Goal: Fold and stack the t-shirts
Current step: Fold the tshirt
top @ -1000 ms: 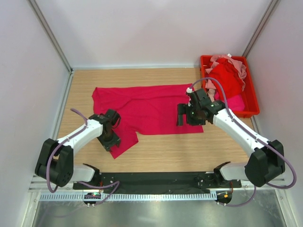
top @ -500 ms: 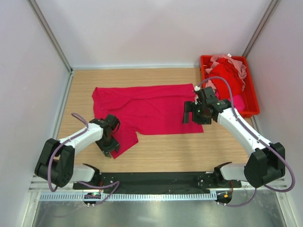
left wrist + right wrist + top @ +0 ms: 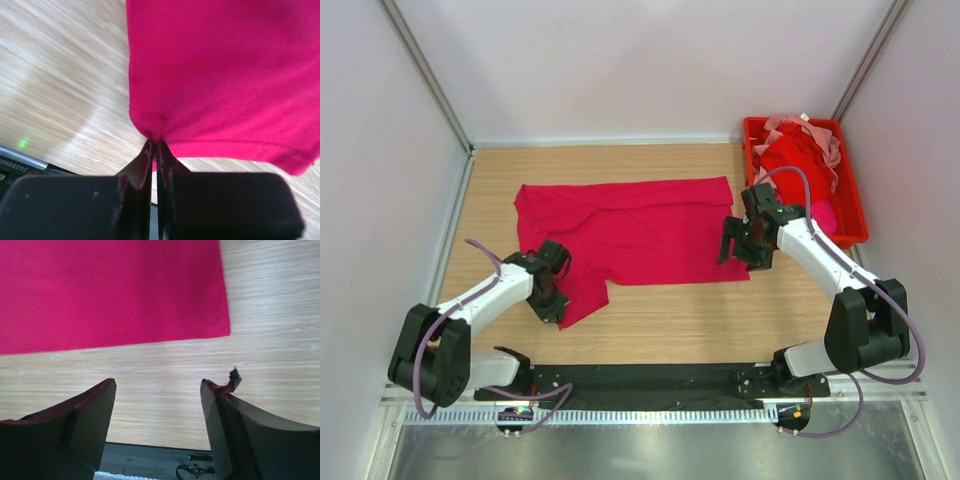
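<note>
A crimson-magenta t-shirt point(image 3: 630, 230) lies spread flat across the middle of the wooden table. My left gripper point(image 3: 551, 303) is shut on its near-left corner; the left wrist view shows the jaws point(image 3: 156, 145) pinching the hem of the shirt point(image 3: 225, 75). My right gripper point(image 3: 731, 247) is open and empty, hovering at the shirt's near-right edge. In the right wrist view the gripper point(image 3: 159, 390) is over bare wood, with the shirt's corner point(image 3: 125, 290) just beyond the fingertips. Red and pale pink shirts point(image 3: 800, 155) lie heaped in the bin.
A rigid red plastic bin point(image 3: 853, 218) stands at the back right of the table, close to the right arm. White walls enclose the table on three sides. A black rail point(image 3: 650, 380) runs along the near edge.
My right gripper has moved right, from over the shirt to its right edge, still open. My left gripper has shifted only slightly, and has closed on the corner.
</note>
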Action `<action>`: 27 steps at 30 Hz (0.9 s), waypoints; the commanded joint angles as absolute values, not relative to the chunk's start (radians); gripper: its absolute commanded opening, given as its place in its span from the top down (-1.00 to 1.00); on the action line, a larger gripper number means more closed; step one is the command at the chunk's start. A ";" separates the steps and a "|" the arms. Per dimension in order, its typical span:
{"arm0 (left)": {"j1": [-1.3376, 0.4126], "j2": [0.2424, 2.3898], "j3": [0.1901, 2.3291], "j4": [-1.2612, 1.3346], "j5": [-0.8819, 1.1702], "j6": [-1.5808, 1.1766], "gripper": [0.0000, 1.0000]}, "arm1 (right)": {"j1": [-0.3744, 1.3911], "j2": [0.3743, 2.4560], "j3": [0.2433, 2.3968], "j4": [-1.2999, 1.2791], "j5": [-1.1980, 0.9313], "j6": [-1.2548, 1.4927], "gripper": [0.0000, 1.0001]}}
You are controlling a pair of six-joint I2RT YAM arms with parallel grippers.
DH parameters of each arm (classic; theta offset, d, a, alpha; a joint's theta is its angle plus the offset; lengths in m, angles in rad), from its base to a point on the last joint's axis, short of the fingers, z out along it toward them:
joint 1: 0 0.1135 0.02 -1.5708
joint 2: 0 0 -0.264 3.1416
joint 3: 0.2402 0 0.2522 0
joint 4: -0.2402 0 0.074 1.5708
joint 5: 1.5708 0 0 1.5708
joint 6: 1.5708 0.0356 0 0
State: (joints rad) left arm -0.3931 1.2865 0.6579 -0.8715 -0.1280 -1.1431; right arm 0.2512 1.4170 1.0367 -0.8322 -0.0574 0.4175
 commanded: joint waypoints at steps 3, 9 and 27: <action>-0.390 1.204 0.690 -0.952 -0.187 -1.105 1.00 | 0.167 1.457 1.003 -0.804 -0.029 0.477 -0.27; -0.390 1.131 0.681 -0.994 -0.212 -1.098 0.99 | 0.163 1.539 0.979 -0.766 0.036 0.505 -0.08; -0.387 1.054 0.738 -1.051 -0.216 -1.091 0.99 | 0.130 1.701 0.954 -0.667 0.103 0.476 0.10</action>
State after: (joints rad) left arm -0.3923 1.0882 0.7021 -1.0088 -0.1768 -1.1065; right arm 0.1371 1.6627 0.9638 -0.7143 0.0635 0.4801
